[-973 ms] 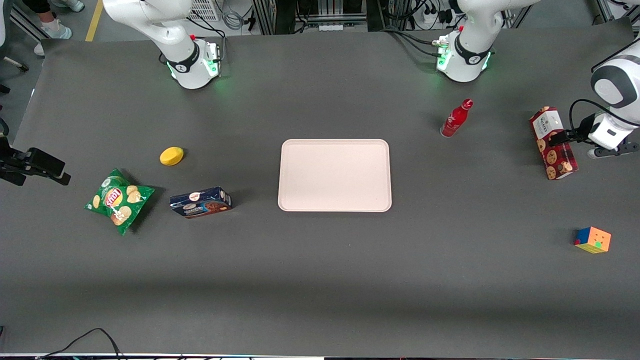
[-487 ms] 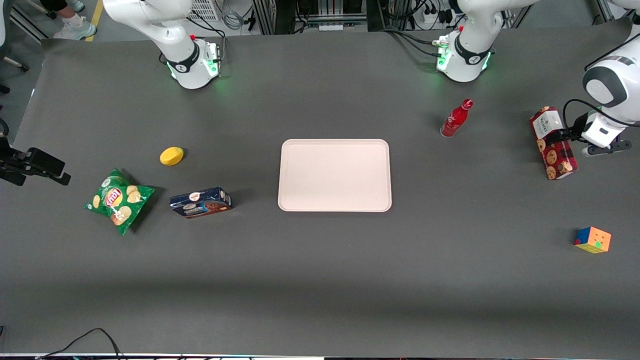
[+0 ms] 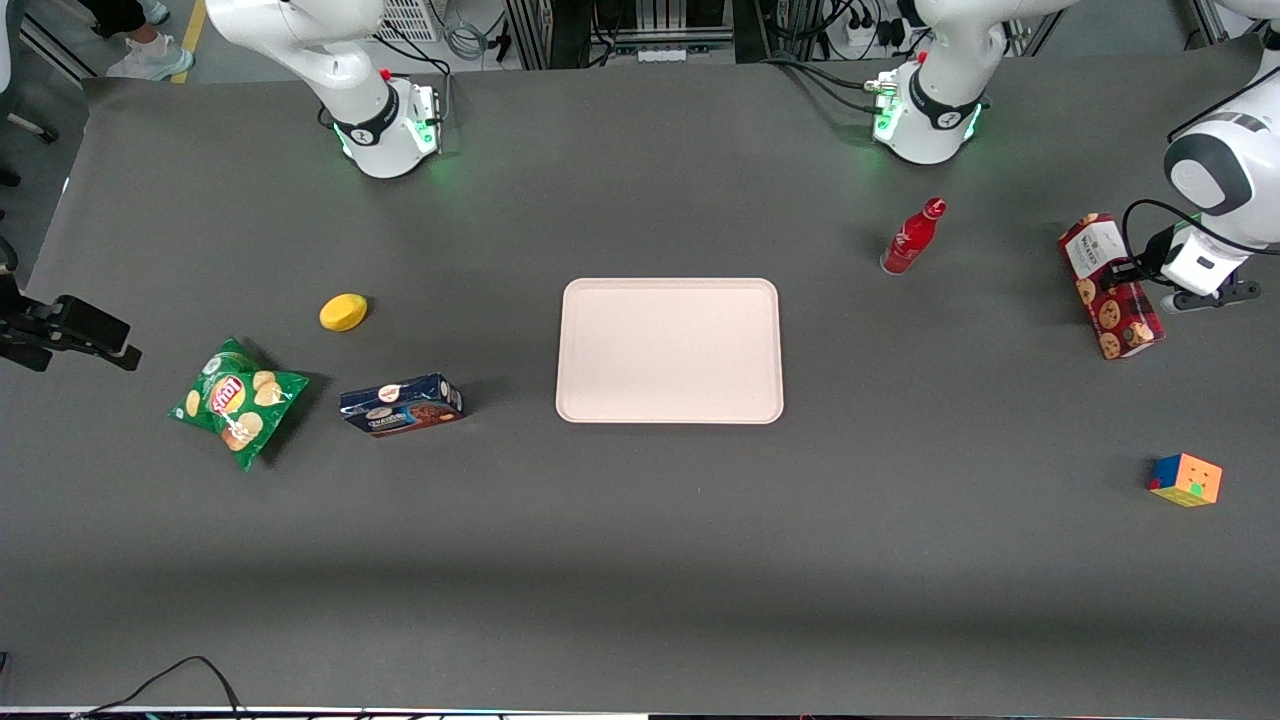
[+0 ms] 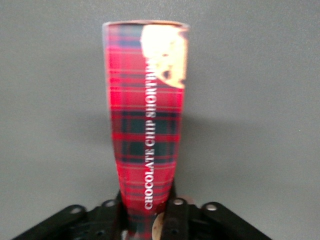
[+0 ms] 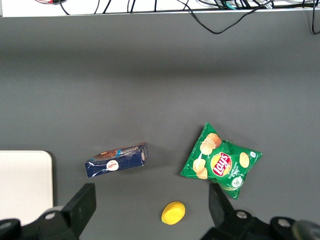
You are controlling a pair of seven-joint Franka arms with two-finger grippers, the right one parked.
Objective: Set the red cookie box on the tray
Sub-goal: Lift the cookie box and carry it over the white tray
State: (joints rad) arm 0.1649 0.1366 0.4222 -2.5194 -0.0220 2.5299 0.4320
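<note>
At the working arm's end, one red cookie box [image 3: 1110,285] in the gripper [image 3: 1128,272].

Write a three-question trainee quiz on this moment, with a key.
1. True or false: the red cookie box lies on the tray.
2. Pick one. The left tool is: A) open above the tray; B) shut on the red cookie box, toward the working arm's end of the table; C) shut on nothing, resting on the tray.
3. Fill in: the upright red item standing on the table between the tray and the red cookie box, farther from the front camera than both, is a ____.

Key: 1 false, since the box is well away from the tray; 2 B; 3 bottle.
</note>
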